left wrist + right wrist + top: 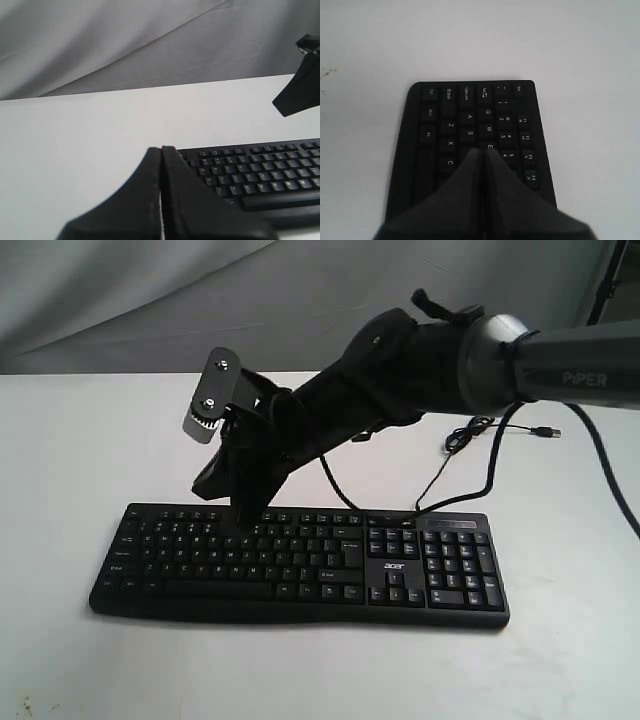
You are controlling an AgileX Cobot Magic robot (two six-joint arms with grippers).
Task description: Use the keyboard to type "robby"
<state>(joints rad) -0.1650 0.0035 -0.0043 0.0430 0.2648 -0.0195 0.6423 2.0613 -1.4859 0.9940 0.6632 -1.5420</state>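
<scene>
The black keyboard (300,565) with its white "acer" logo lies across the white table, numeric pad on the right. My right gripper (245,512) reaches across from the right. It is shut, and its tips point down onto the upper letter rows in the keyboard's left half. In the right wrist view the shut tips (483,150) sit just past the E key, over the keyboard (445,125). My left gripper (161,149) is shut on nothing and hangs off the left end of the keyboard (260,175); it does not show in the exterior view.
The keyboard's thin black USB cable (470,435) curls on the table behind the numeric pad, its plug at the far right. A grey cloth backdrop (200,300) hangs behind the table. The right arm (480,365) spans the scene above the keyboard's back edge.
</scene>
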